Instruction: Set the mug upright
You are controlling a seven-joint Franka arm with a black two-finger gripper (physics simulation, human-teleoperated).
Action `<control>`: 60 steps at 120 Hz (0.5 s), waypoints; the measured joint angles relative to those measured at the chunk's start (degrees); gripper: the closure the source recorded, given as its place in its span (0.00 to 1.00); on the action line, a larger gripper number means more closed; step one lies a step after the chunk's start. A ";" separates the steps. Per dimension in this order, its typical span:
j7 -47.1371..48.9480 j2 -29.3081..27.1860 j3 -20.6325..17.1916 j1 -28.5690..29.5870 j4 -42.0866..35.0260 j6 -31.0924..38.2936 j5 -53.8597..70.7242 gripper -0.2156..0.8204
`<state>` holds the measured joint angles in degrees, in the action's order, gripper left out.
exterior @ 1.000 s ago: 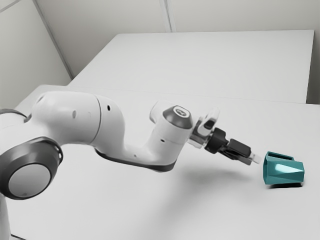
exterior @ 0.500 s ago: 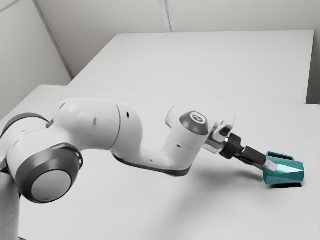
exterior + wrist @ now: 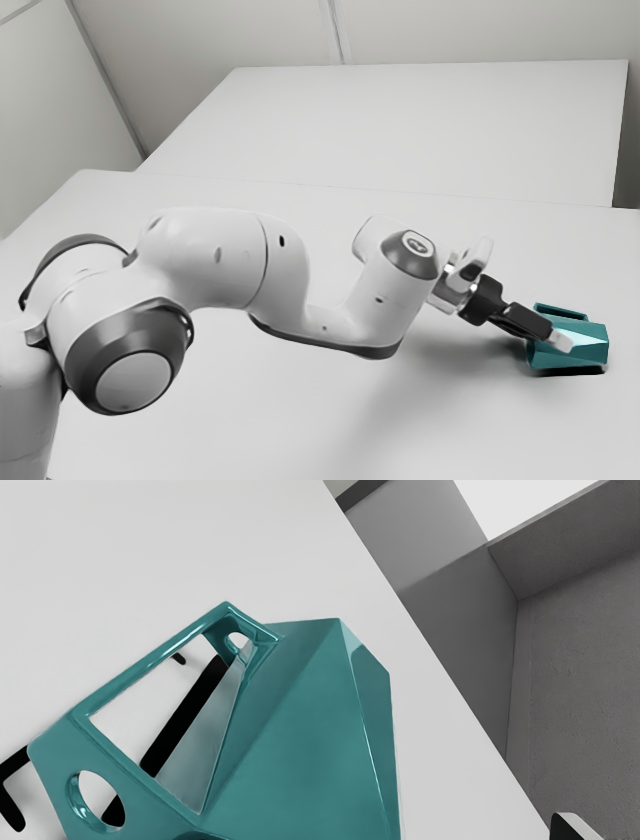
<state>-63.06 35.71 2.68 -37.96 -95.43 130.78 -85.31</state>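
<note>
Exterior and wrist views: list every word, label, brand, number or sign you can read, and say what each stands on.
No text can be read.
Small emblem on the dark cap of the robot arm: too small to make out.
Teal mug: no writing on the faces that show.

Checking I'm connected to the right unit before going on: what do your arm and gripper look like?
My arm is glossy white with rounded links, dark grey joint bands and a small emblem on the grey wrist cap. The big joint's round cover is pale grey. The gripper is black, with pale fingertips.
</note>
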 joint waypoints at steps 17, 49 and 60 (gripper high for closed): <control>-0.05 1.04 0.09 -0.36 1.13 0.00 0.03 0.23; -0.11 1.88 0.13 -0.86 2.19 0.01 0.05 0.35; -0.12 1.93 0.18 -0.92 2.37 0.01 0.05 0.44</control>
<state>-63.19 37.64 2.86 -38.88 -93.06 130.78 -85.26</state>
